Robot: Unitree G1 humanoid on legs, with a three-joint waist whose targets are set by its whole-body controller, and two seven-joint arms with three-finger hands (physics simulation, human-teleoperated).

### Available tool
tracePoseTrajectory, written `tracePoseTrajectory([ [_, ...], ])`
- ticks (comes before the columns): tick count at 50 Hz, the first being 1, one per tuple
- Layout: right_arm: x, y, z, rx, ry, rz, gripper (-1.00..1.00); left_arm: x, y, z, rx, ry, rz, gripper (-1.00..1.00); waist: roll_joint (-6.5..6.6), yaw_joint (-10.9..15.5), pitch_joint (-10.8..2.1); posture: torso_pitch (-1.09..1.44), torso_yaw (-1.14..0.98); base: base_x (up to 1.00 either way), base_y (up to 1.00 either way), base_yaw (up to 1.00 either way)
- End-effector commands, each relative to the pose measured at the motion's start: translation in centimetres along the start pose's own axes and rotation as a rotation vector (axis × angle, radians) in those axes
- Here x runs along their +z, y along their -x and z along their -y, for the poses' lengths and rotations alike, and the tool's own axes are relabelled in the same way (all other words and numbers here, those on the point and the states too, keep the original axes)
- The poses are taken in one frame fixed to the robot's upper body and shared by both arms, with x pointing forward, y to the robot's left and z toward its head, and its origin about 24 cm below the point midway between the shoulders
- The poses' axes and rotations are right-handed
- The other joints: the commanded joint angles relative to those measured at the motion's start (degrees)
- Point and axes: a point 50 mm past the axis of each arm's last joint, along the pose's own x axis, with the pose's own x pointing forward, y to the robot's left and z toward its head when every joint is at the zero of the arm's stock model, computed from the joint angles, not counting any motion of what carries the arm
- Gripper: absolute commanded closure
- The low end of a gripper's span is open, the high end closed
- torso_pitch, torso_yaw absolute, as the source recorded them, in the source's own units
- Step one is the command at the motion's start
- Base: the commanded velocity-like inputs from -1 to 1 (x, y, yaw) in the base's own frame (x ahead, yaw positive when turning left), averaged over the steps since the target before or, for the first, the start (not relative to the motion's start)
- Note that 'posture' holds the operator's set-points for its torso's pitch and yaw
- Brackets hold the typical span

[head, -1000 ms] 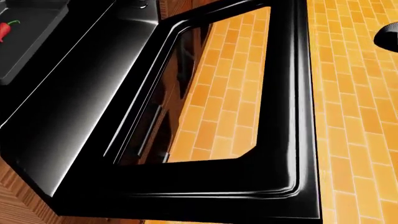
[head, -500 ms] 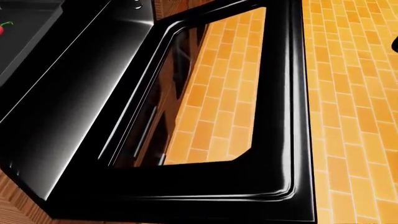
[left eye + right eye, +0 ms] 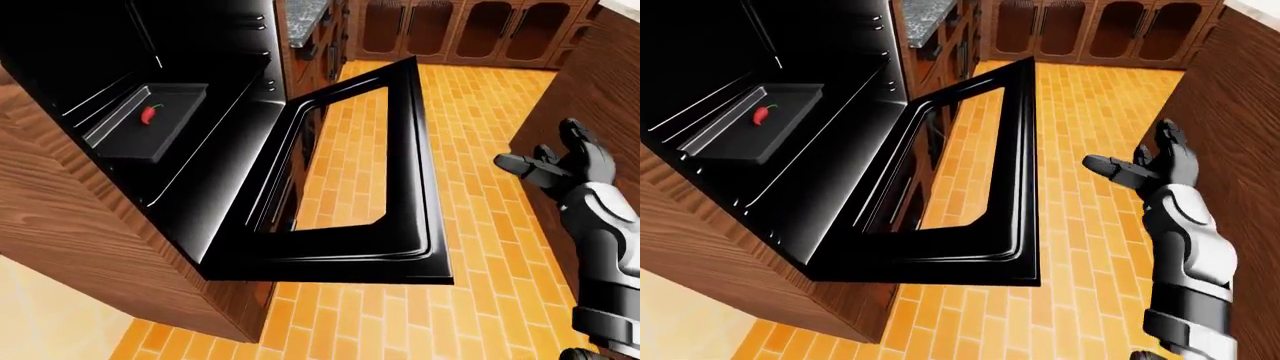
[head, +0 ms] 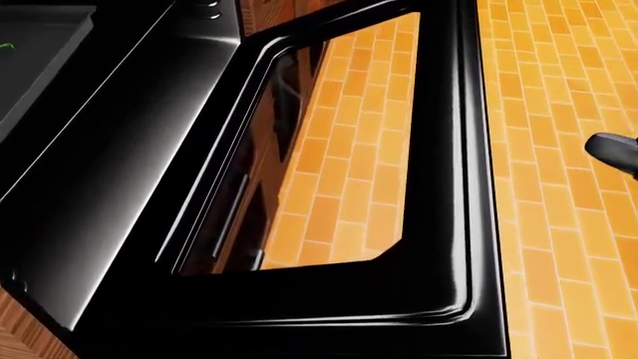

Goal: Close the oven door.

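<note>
Left-eye view takes in the black built-in oven (image 3: 150, 97) set in a brown wood-grain cabinet (image 3: 60, 240), filling the picture from 9 to 12 o'clock. Its glossy black oven door (image 3: 400, 247), with a large glass window framed by a thick rim, hangs fully open and level, reaching from the oven's lower edge toward 5 o'clock over the orange brick-pattern floor (image 3: 480, 97); the bricks show through the glass. The head view shows the same door close up, filling most of the frame, with the floor along 3 o'clock.

At 12 to 1 o'clock stands a row of dark wooden cupboards with arched panel doors (image 3: 470, 30), and a grey speckled stone countertop (image 3: 305, 11) sits just beside the oven's top corner.

Inside the oven at 10 o'clock lies a dark rectangular baking tray (image 3: 140, 131) on a rack, holding a small red chilli pepper (image 3: 150, 114).

The robot's right hand (image 3: 1140, 169), dark grey fingers on a white and black forearm, is at 3 o'clock, fingers spread wide, holding nothing, and well apart from the door's outer edge. The left hand is not in view.
</note>
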Motion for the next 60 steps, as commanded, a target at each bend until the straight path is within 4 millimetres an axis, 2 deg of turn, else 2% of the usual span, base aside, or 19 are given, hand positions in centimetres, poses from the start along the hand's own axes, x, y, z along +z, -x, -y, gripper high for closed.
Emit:
tracePoseTrajectory([
  [1, 2.9, -0.2, -0.1, 0.019, -0.033, 0.172, -1.00, 1.5, 0.0, 0.0, -0.004, -0.002, 0.075, -1.00, 0.03, 0.0, -1.43, 0.00, 0.00, 0.00, 0.00, 0.00],
  [10, 0.6, -1.3, 2.2, -0.012, -0.004, 0.101, -1.00, 1.6, 0.1, 0.1, -0.006, -0.002, 0.078, -1.00, 0.30, 0.0, -1.40, 0.00, 0.00, 0.00, 0.00, 0.00],
  [15, -1.5, -2.0, 3.6, -0.036, 0.001, 0.055, -1.00, 1.7, 0.1, 0.2, -0.007, -0.001, 0.078, -1.00, 0.20, -0.2, -1.46, 0.00, 0.00, 0.00, 0.00, 0.00],
  [23, -4.4, -1.8, 5.0, -0.051, -0.015, 0.020, -1.00, 1.8, 0.1, 0.1, -0.007, 0.000, 0.078, -1.00, 0.17, -0.1, -1.49, 0.00, 0.00, 0.00, 0.00, 0.00],
  [32, -9.0, -1.0, 5.6, -0.079, -0.016, -0.034, -1.00, 1.9, 0.1, 0.1, -0.008, 0.002, 0.079, -1.00, 0.44, -0.3, -1.59, 0.00, 0.00, 0.00, 0.00, 0.00],
  [35, -10.6, -0.6, 5.5, -0.082, -0.009, -0.064, -1.00, 1.8, 0.1, 0.1, -0.008, 0.002, 0.079, -1.00, 0.55, -0.3, -1.63, 0.00, 0.00, 0.00, 0.00, 0.00],
  [39, -11.7, -0.4, 5.4, -0.093, -0.022, -0.093, -1.00, 1.8, 0.1, 0.1, -0.007, 0.002, 0.079, -1.00, 0.72, -0.4, -1.71, 0.00, 0.00, 0.00, 0.00, 0.00],
  [48, -15.9, 1.5, 5.0, -0.106, 0.030, -0.188, -1.00, 1.8, 0.1, 0.1, -0.010, 0.002, 0.079, -1.00, 0.91, -0.4, -1.84, 0.00, 0.00, 0.00, 0.00, 0.00],
  [60, -17.1, 1.4, 1.7, -0.025, 0.088, -0.218, -1.00, 1.9, 0.1, 0.0, -0.007, 0.005, 0.081, -1.00, 1.35, -0.4, -1.94, 0.00, 0.00, 0.00, 0.00, 0.00],
])
